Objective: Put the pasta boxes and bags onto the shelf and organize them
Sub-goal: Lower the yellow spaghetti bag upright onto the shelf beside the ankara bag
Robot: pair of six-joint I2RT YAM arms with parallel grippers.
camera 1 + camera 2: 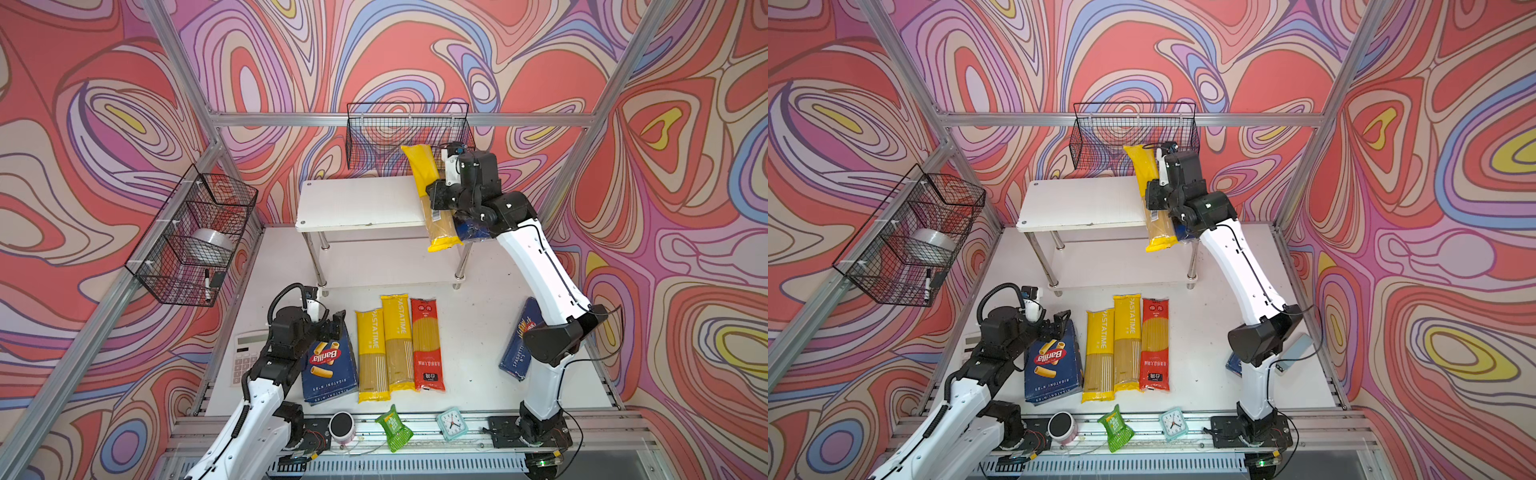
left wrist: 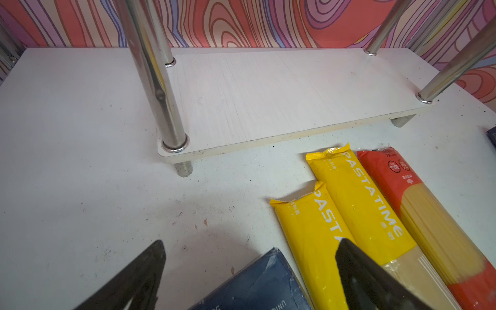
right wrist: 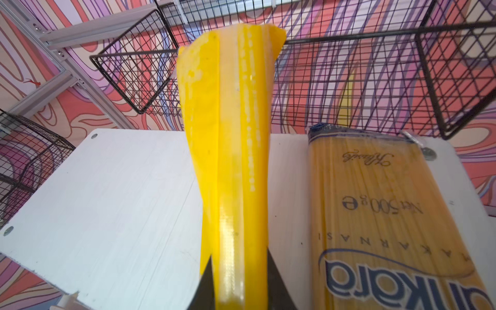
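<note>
In both top views the right arm is seen reaching over the right end of the shelf. A yellow bag is carried there tilted, its upper end raised toward the wire basket on the back wall and its lower end hanging past the shelf's front edge. The gold and dark blue bag is glimpsed on the top tier beneath the arm. Waiting on the counter are the rigatoni box, two more yellow bags side by side, the red bag and, partly hidden behind the arm, the spaghetti box. Over to the left wrist view: the left fingers are spread apart with nothing between them, poised over a corner of the rigatoni box, and the lower tier is shown bare. Now the right wrist view: the right fingers are clamped on the yellow bag, which is held above the top tier just beside the gold and dark blue bag. Trouble can be expected from that overhang: if the bag is let go while tilted, it may slide off the front edge. The raised end may also be snagged on the basket wires, the slick film may slip in so narrow a grip, or the bag may be dropped across its neighbour
</note>
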